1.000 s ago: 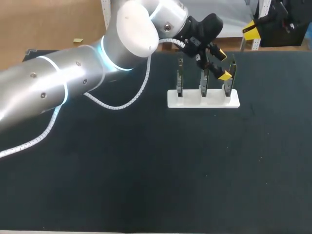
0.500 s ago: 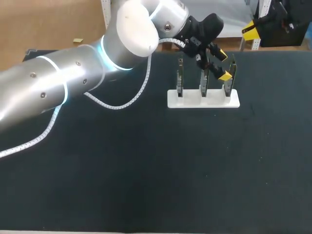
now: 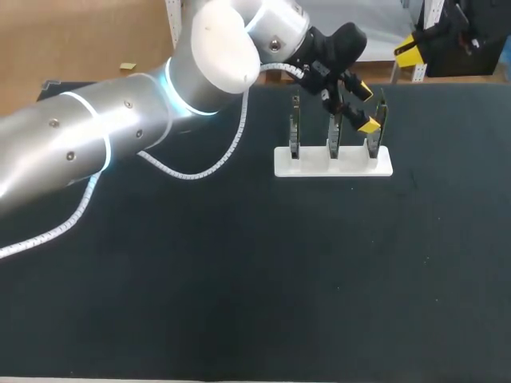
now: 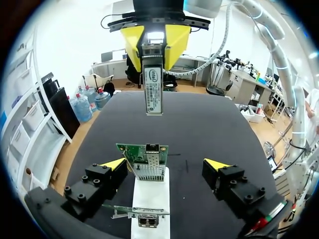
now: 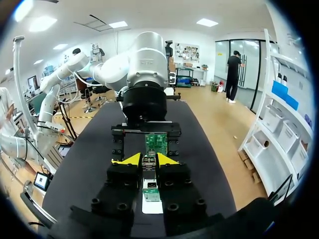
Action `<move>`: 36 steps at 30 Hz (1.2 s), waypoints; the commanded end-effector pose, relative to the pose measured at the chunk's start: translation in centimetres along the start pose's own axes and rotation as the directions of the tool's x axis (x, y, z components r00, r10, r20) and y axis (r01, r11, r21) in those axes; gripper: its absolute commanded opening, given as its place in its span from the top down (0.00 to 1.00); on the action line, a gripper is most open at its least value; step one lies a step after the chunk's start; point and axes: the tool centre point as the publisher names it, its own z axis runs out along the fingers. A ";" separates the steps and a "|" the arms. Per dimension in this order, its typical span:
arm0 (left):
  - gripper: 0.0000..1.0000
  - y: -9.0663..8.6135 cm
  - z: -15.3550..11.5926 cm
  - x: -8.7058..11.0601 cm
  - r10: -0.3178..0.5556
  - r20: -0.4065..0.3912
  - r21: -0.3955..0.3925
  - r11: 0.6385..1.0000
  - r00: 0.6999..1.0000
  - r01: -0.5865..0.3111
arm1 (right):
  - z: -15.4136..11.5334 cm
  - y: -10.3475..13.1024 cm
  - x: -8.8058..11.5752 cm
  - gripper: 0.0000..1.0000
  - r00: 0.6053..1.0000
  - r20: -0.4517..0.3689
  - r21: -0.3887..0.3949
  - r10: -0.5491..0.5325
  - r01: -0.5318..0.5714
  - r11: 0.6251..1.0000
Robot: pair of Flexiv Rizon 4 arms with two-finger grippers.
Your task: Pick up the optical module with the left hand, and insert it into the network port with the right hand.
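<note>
The optical module (image 4: 152, 84), a slim silver bar with a label, hangs in the air between the yellow tips of my right gripper (image 4: 153, 44), which is shut on it. In the right wrist view the module (image 5: 149, 163) sits between that gripper's (image 5: 149, 159) tips. My right gripper (image 3: 409, 49) is at the table's far edge. My left gripper (image 3: 366, 107) is open beside the cards on the white stand (image 3: 333, 162). In the left wrist view its fingers (image 4: 165, 164) straddle a green network card with a metal port (image 4: 148, 169).
Three upright network cards (image 3: 295, 128) stand in a row on the white stand at the back of the black table (image 3: 239, 279). My left arm (image 3: 120, 128) lies across the table's back left, with a white cable (image 3: 207, 167) hanging from it.
</note>
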 end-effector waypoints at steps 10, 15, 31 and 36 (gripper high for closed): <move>0.00 0.0 0.3 0.0 0.001 -0.005 0.014 1.000 1.000 -0.001 | 0.1 0.1 0.0 1.00 1.000 -0.004 -0.003 -0.001 0.001 1.000; 0.00 0.0 0.3 0.0 0.001 -0.006 0.015 1.000 1.000 -0.001 | 0.1 0.0 0.0 1.00 1.000 -0.005 -0.004 -0.006 0.006 1.000; 0.00 0.0 0.3 0.0 0.001 -0.006 0.015 1.000 1.000 -0.001 | 0.8 0.2 0.4 1.00 0.999 -0.028 -0.019 -0.021 0.021 1.000; 0.00 0.0 0.3 0.0 0.001 -0.006 0.015 1.000 1.000 -0.001 | 1.1 0.2 0.8 1.00 0.999 -0.043 -0.021 -0.023 0.022 1.000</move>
